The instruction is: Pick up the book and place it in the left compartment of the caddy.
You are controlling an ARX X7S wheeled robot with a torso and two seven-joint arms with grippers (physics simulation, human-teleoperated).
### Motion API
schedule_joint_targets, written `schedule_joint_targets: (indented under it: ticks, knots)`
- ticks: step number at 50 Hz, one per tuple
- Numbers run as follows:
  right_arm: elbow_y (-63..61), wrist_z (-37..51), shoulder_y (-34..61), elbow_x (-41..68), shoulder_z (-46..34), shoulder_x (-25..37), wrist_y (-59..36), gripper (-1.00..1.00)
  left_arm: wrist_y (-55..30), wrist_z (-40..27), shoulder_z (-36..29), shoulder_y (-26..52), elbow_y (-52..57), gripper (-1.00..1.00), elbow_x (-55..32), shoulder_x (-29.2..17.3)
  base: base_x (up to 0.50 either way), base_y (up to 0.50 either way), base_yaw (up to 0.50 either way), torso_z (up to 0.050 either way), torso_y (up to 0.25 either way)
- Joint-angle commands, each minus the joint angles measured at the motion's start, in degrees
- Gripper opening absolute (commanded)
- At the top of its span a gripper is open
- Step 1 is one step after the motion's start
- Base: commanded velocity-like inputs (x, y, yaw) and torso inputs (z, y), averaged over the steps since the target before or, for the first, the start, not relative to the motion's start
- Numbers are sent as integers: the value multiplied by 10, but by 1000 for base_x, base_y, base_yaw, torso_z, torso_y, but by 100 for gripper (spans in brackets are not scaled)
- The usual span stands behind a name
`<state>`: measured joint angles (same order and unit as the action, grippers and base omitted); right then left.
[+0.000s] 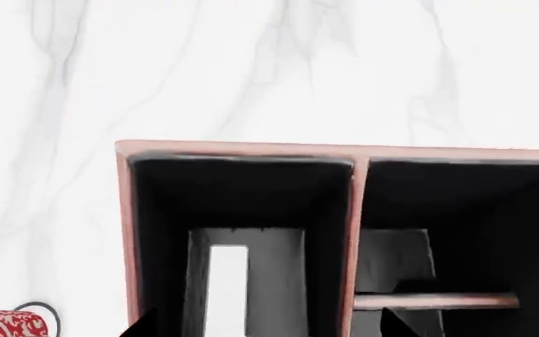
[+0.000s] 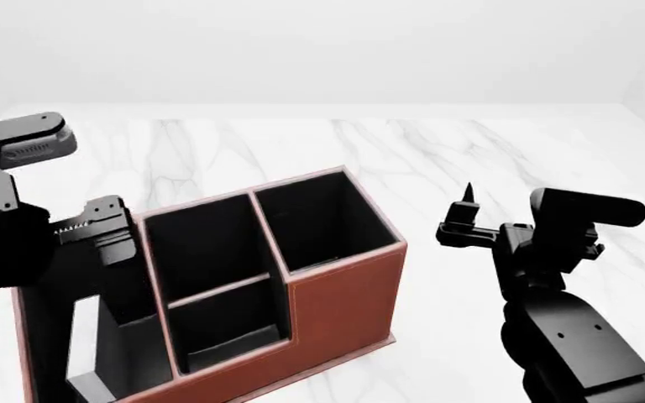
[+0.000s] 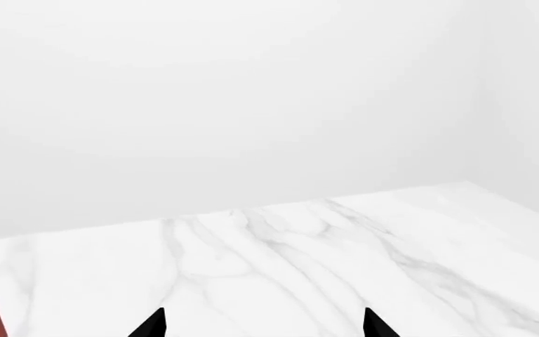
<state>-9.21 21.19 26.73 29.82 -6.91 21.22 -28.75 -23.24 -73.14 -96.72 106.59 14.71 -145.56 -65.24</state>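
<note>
The reddish-brown caddy (image 2: pixel 339 306) stands on the marble table; its rim also shows in the left wrist view (image 1: pixel 241 148). The black book (image 1: pixel 228 284) stands inside the long left compartment (image 1: pixel 241 189), its white page edge showing. In the head view the book (image 2: pixel 80 336) shows as a white strip low in that compartment (image 2: pixel 48 290). My left gripper (image 1: pixel 264 328) is open right above this slot, its tips wide apart either side of the book and not touching it; it also shows in the head view (image 2: pixel 98 228). My right gripper (image 2: pixel 463 220) is open and empty to the right of the caddy; it also shows in the right wrist view (image 3: pixel 264 326).
A red-and-white patterned mug (image 1: pixel 8 324) stands on the table just outside the caddy's left wall. The square slot (image 2: pixel 322 218) and two short slots (image 2: pixel 205 252) are beside the left compartment. White marble table (image 2: pixel 469 159) stretches behind and to the right.
</note>
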Motion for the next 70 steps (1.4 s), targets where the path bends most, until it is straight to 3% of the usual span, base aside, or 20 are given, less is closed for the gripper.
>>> schedule_joint_targets:
  ticks: [1,6,9,11,14,15,16,19,20,24,25,26,32,46,70]
  knots:
    - [-2,1,1,2,-2,0,0,100,-7,-25,46,64,67,100,-23,-25,0,0,0,0,0]
    - [-1,1,1,2,-3,0,1,100,42,39,62,41,120,100,54,-31,0,0,0,0,0]
    - [-12,1,2,5,-5,1,-3,100,111,92,71,8,176,100,150,-42,0,0,0,0,0]
    - [-18,2,3,5,-7,2,-5,100,108,82,66,5,191,100,212,-41,0,0,0,0,0]
    - [-37,7,6,6,-10,4,-13,100,203,110,68,-42,223,100,257,-64,0,0,0,0,0]
    - [-41,7,7,7,-10,4,-14,100,175,123,61,-41,225,100,283,-64,0,0,0,0,0]
    - [-48,8,9,8,-12,4,-16,100,203,117,59,-57,235,100,360,-66,0,0,0,0,0]
    - [-65,10,14,-3,-23,4,-10,100,275,146,56,-100,243,100,345,-65,0,0,0,0,0]
    - [-78,12,15,-6,-26,2,-5,100,293,149,51,-115,245,100,413,-60,0,0,0,0,0]
    - [-100,18,19,-23,-35,-3,15,100,309,148,33,-150,242,100,469,-40,0,0,0,0,0]
    - [-111,21,20,-34,-39,-5,28,100,348,153,23,-186,233,100,542,-30,0,0,0,0,0]
    - [-125,24,20,-49,-45,-6,43,100,320,114,9,-192,226,100,628,-15,0,0,0,0,0]
    - [-150,32,20,-66,-48,-8,66,100,336,73,-3,-228,196,100,757,13,0,0,0,0,0]
    - [-177,29,23,-69,-51,-7,88,100,327,28,-10,-247,157,100,862,37,0,0,0,0,0]
    - [-186,27,18,-81,-63,-4,108,100,330,3,-2,-255,164,100,901,38,0,0,0,0,0]
